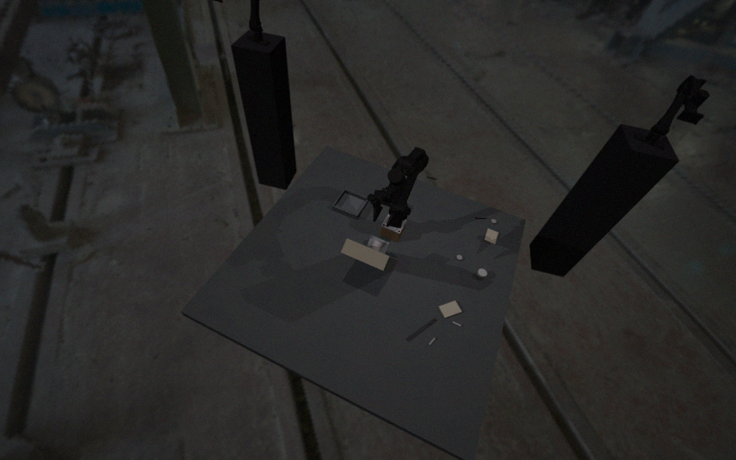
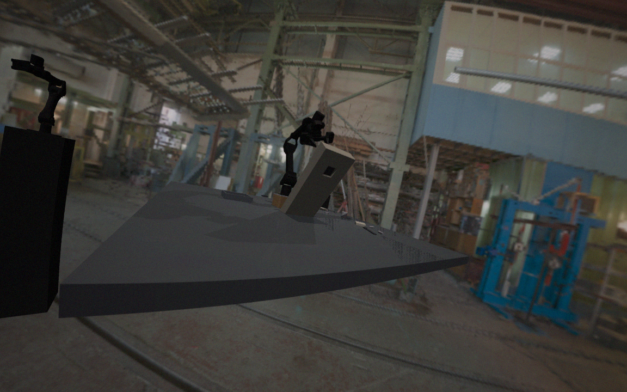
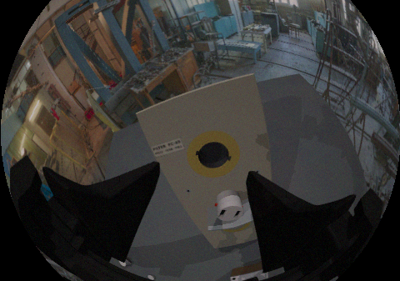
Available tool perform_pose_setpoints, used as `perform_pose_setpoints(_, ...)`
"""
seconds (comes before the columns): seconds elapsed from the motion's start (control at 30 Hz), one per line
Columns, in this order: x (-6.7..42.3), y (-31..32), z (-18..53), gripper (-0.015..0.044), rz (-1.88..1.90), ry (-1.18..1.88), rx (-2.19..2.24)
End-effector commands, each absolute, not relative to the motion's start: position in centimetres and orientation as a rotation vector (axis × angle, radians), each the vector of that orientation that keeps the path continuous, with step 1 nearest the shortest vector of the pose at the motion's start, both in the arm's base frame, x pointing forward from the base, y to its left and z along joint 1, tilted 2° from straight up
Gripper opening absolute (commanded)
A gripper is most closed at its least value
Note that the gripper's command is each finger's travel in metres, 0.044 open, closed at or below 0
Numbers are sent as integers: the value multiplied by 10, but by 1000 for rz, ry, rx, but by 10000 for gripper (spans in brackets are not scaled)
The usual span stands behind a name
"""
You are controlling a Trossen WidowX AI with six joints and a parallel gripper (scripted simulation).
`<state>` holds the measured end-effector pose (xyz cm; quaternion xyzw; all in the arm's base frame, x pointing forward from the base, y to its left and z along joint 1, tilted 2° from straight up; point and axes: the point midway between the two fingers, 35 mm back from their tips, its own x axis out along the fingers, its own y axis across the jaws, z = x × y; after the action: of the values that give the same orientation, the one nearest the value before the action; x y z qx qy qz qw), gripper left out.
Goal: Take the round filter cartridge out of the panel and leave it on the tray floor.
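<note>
The beige service panel (image 1: 365, 253) (image 2: 306, 182) (image 3: 225, 106) leans on the table. Its round socket (image 3: 213, 153), ringed in yellow, is dark and empty. The white cartridge (image 1: 378, 244) (image 3: 229, 203) is out of the socket, at a pale ledge (image 3: 216, 228) low on the panel's front, its two dark slots toward the wrist camera. Whether it rests fully on the ledge is unclear. My gripper (image 1: 386, 221) (image 3: 203, 173) is open, its fingers apart with nothing between them, above and back from the cartridge. The grey tray (image 1: 345, 213) (image 2: 243, 198) stands left of the arm in the top view; no cartridge shows in it.
A brown block (image 1: 391, 234) (image 2: 278, 200) is at the arm's base, close to the panel. Discs, pale flat blocks (image 1: 450, 309) (image 1: 491, 235), small pegs and a dark strip (image 1: 421, 329) lie on the table's right in the top view. Two black pillars (image 1: 264, 114) (image 1: 599, 194) carry other arms.
</note>
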<state>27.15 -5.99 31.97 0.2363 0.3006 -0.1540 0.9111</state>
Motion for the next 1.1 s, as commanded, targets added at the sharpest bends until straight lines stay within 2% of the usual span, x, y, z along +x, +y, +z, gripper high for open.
perform_pose_setpoints(0.0,263,-56,264,305,-273,833,327)
perform_pose_setpoints(0.17,241,-49,211,305,-163,1051,121)
perform_pose_setpoints(1.07,261,-52,177,305,-163,1049,121)
